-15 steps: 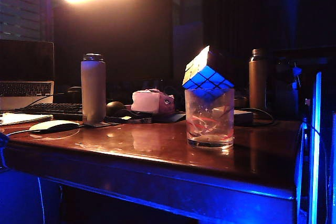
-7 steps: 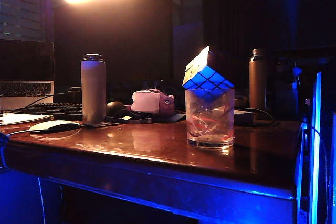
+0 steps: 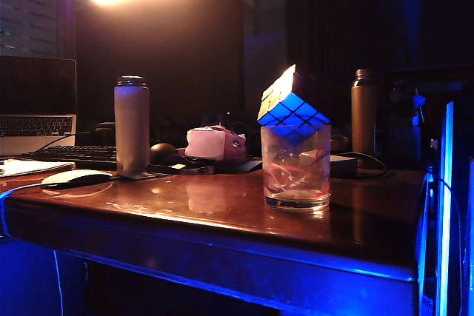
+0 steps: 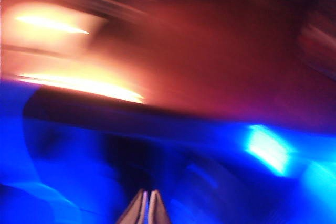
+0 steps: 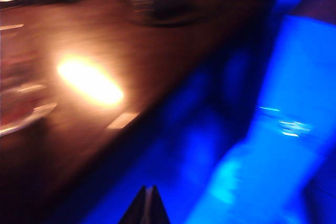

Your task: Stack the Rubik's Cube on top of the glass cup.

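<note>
In the exterior view the Rubik's Cube (image 3: 290,100) rests tilted, one corner down, in the mouth of the glass cup (image 3: 296,168), which stands upright on the wooden table (image 3: 222,212) right of the middle. Neither arm shows in that view. The left wrist view is blurred; in it my left gripper (image 4: 146,195) is shut with nothing between its fingers, over the table's blue-lit front edge. In the equally blurred right wrist view, my right gripper (image 5: 149,188) is also shut and empty, off the table's edge.
A grey bottle (image 3: 132,125) stands at the left and a dark bottle (image 3: 364,112) behind the cup at the right. A laptop (image 3: 37,105), keyboard (image 3: 74,155), mouse (image 3: 74,177) and a pinkish box (image 3: 215,143) crowd the back left.
The cube and the cup have not moved. A small dark shape at the left edge of the exterior view, by the table's corner, has gone from sight.
</note>
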